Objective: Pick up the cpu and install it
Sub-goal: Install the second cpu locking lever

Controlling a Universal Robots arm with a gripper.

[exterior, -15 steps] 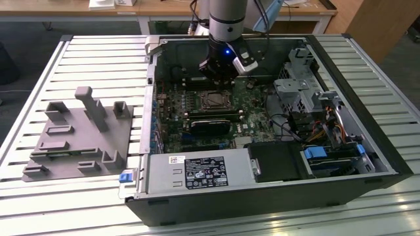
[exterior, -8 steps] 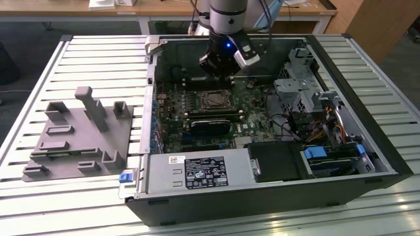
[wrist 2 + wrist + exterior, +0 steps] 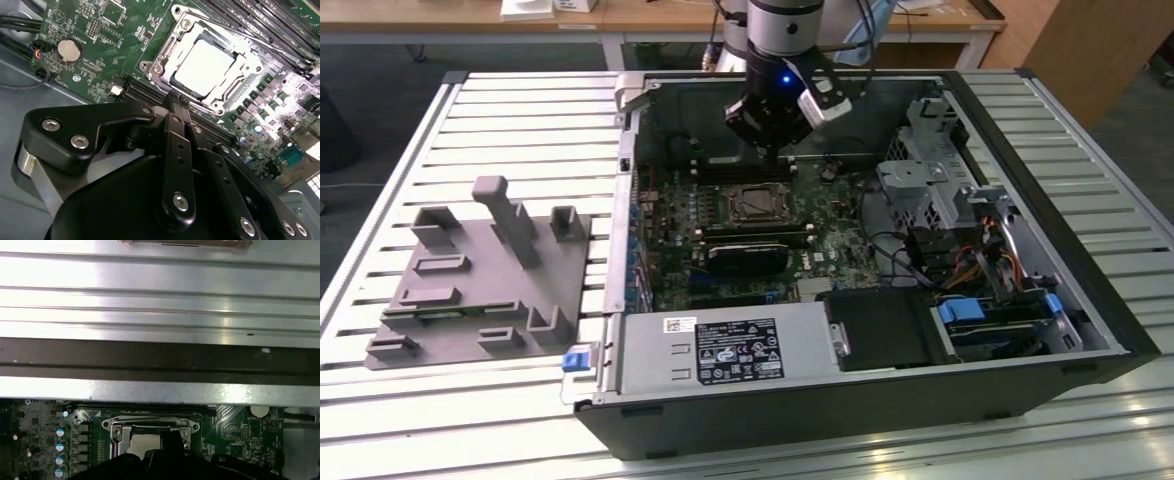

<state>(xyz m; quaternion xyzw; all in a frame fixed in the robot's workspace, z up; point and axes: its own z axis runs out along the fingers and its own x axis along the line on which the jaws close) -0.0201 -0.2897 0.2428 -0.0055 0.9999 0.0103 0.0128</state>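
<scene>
The cpu (image 3: 207,67), a pale silvery square, lies flat inside the metal-framed socket (image 3: 165,55) on the green motherboard (image 3: 100,30). My gripper (image 3: 177,100) hovers just off the socket's edge, above the board, its two dark fingers (image 3: 172,107) pressed together with nothing between them. In the exterior view the gripper (image 3: 767,145) hangs inside the open computer case, a little behind the socket with the cpu (image 3: 754,205). The first wrist view has the cpu (image 3: 144,442) in its frame, partly covered by the gripper (image 3: 172,437).
A grey plastic fixture (image 3: 480,270) with upright posts stands on the slatted table at the exterior view's left. Inside the case (image 3: 1067,200) are the power supply (image 3: 720,350), memory sticks (image 3: 750,236), a drive cage (image 3: 921,190) and cables (image 3: 974,265). A coin battery (image 3: 68,49) sits on the board.
</scene>
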